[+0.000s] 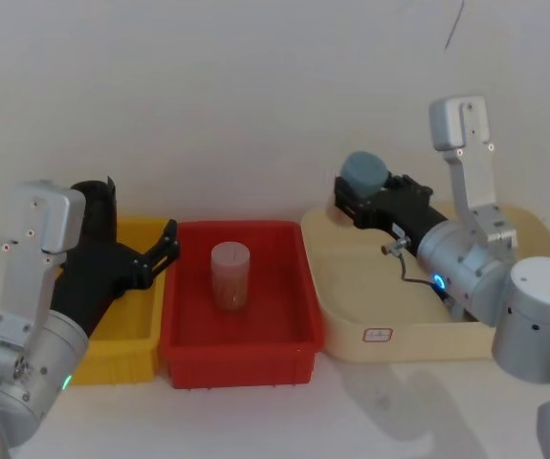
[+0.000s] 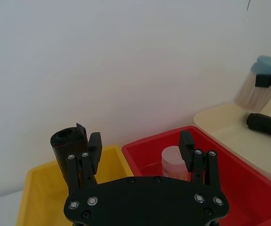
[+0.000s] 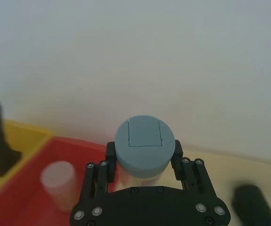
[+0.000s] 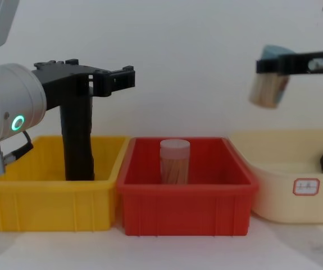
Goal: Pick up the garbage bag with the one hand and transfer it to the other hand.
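One unreadable label (image 1: 377, 334); cream tray (image 1: 408, 339).

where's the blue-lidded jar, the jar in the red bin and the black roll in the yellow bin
blue-lidded jar (image 3: 144, 146), right wrist view, on its lid, between the right gripper's fingers
jar in the red bin (image 4: 174, 162), chest view, on its side wall
black roll in the yellow bin (image 4: 78, 140), chest view, on its upright side
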`<control>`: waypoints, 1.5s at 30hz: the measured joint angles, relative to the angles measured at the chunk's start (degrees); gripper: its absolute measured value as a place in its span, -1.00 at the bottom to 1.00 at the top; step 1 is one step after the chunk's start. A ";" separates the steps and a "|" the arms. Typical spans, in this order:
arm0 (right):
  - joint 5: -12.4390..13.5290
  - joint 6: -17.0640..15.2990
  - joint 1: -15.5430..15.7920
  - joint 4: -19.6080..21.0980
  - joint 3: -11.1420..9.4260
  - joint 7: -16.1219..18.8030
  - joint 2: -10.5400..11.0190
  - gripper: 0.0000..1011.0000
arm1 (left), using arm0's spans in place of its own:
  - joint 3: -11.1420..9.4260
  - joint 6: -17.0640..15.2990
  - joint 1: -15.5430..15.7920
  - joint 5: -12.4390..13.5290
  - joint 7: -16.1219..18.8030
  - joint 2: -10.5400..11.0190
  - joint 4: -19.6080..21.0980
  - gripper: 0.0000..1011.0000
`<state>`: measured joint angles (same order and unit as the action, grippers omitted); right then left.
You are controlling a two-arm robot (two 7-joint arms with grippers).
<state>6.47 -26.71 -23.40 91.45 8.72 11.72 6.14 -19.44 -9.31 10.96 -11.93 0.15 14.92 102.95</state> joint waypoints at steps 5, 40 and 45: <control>-1.71 0.07 0.77 -1.26 -0.14 -1.93 0.52 0.31 | 0.00 0.00 0.00 0.00 0.00 0.00 0.00 0.98; -3.17 -0.40 4.00 -2.11 -3.10 -3.82 0.01 0.98 | 0.00 0.00 0.00 0.00 0.00 0.00 0.00 0.98; -1.67 -0.67 4.98 0.04 -3.83 -2.51 -0.08 0.98 | 0.00 0.00 0.00 0.00 0.00 0.00 0.00 0.98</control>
<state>4.80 -27.38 -18.42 91.49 4.89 9.21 6.06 -19.44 -9.31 10.96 -11.93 0.15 14.92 102.95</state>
